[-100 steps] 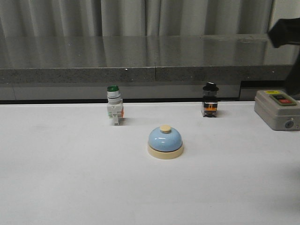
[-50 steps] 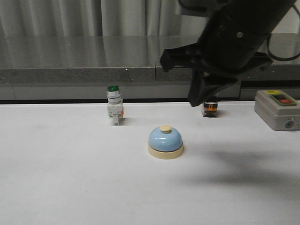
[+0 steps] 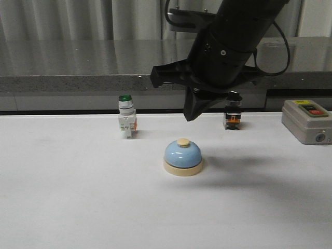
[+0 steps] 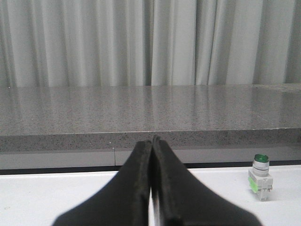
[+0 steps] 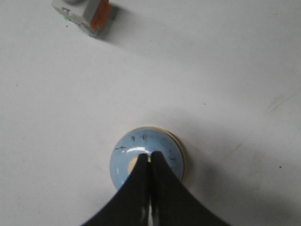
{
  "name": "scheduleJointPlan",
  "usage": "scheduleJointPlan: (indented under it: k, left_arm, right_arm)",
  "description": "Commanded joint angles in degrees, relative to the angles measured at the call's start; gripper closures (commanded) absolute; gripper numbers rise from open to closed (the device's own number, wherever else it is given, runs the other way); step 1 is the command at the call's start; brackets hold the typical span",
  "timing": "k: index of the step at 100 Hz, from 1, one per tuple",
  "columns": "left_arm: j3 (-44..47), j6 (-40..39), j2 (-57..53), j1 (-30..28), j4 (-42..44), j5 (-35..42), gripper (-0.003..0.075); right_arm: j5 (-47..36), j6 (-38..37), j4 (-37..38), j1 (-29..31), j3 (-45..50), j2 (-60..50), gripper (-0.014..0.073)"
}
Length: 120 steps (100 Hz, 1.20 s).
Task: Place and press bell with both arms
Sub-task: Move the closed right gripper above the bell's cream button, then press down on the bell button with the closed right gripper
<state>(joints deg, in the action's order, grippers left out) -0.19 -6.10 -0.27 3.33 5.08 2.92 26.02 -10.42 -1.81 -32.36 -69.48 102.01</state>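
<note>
Your right gripper had swung leftward from half a second earlier, fingers pressed together, tip hovering above the bell. That glossy light-blue dome with cream base and button sat at frame centre on the matte white table. Your left gripper was closed too.

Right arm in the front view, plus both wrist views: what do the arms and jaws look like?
The right arm is bulky, matte black and cylindrical, with looping black cables. Both the right gripper and left gripper have smooth black tapered jaws. No markings visible.
</note>
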Motion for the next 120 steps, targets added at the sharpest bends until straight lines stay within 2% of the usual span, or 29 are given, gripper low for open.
scheduleJointPlan:
  k: [1,81,120]
  left_arm:
    - [3.21,-0.54,-1.86,-0.04,-0.41,4.81,0.0741]
    - [3.21,-0.54,-1.86,-0.04,-0.41,4.81,0.0741]
    - [3.21,-0.54,-1.86,-0.04,-0.41,4.81,0.0741]
  right_arm:
    - [-3.40,0.27,-0.27,-0.38,-2.13,-2.44,0.0658]
    - [-2.53,0.27,-0.27,-0.96,-2.13,3.59,0.0658]
    - [-2.47,0.27,-0.09,-0.66,-2.13,-0.97,0.0658]
